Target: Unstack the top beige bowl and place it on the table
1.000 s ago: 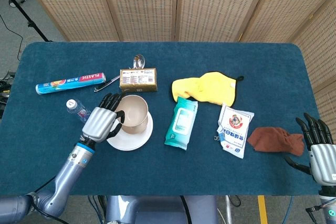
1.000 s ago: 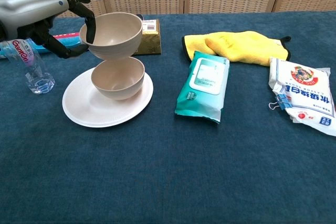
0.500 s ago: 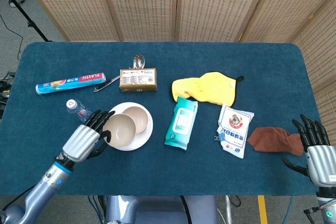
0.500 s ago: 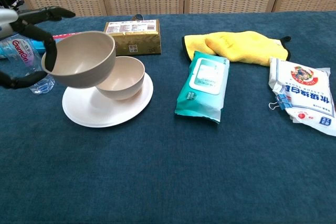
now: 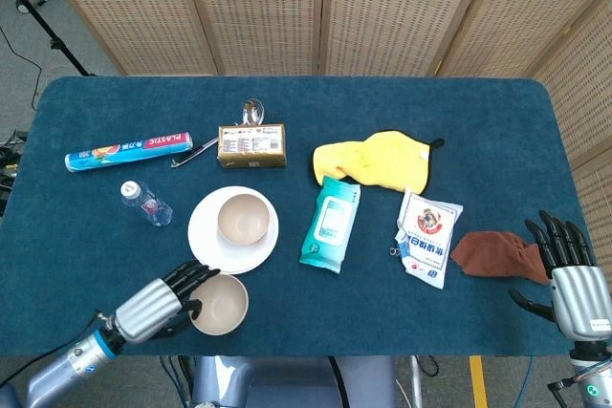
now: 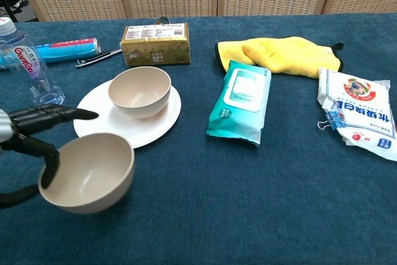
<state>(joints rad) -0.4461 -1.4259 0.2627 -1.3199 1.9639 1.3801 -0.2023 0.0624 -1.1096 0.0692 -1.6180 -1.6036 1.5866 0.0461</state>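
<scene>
My left hand grips the rim of a beige bowl near the table's front edge, in front of the white plate. The bowl tilts a little; whether it touches the cloth I cannot tell. A second beige bowl sits upright on the plate. My right hand hangs open at the front right corner, holding nothing, and shows only in the head view.
A water bottle stands left of the plate. Behind it lie a gold box, a spoon and a plastic-wrap roll. To the right are a wipes pack, yellow cloth, white pouch and brown cloth.
My left hand lifted the top bowl off the stack, then carried it left, toward the front edge and down. The right hand drifted slightly inward.
</scene>
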